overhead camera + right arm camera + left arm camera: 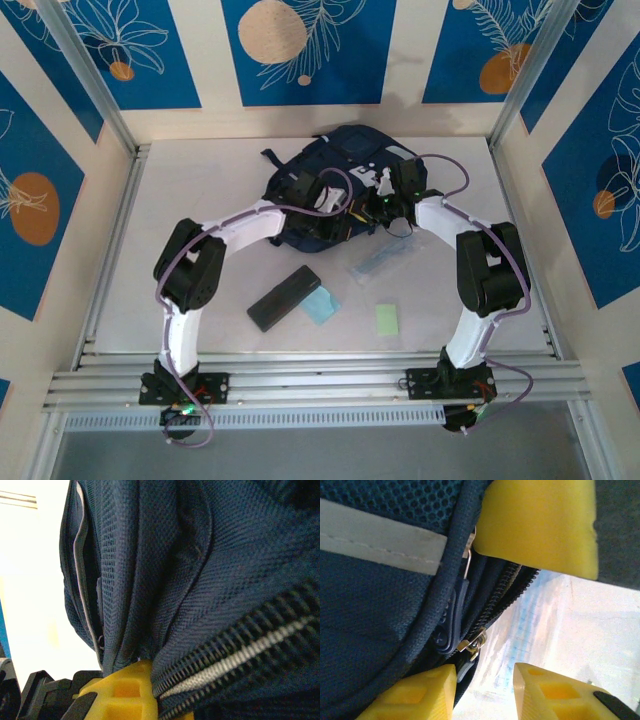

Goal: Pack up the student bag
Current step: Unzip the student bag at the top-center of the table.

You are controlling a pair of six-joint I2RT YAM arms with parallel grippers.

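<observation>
Here, the right claw (388, 202) is clenching a fold of the student bag (340, 165), its jaws closed tight on the navy fabric. In the right wrist view the mesh is bunching down against one yellow finger (125, 692), and a zip line (235, 665) is running off just beside it.

The left claw (485, 677) is standing partly released, its two yellow fingers (415, 695) sitting apart with pale table showing through the gap. It is grasping nothing that I can make out. The bag's piped edge is pressing against one finger, and a small metal zip slider (472, 647) is hanging right at the mouth of the gap. A pale grey stripe (380, 542) is crossing the fabric farther out from this claw. A further yellow block (540, 525) is sitting beyond the fingertips, and I cannot tell whose it is.

From above, the two claws are sitting side by side at the bag's near edge, and the bag is lying under and beyond them on the table (200, 200). Back from the left claw, toward its base, a slim black case (285, 297) is lying flat with a teal card (322, 305) just beside it. Near the right claw, on its base side, a clear sleeve (385, 258) is lying on the table, and a green note (387, 319) is lying farther back again.
</observation>
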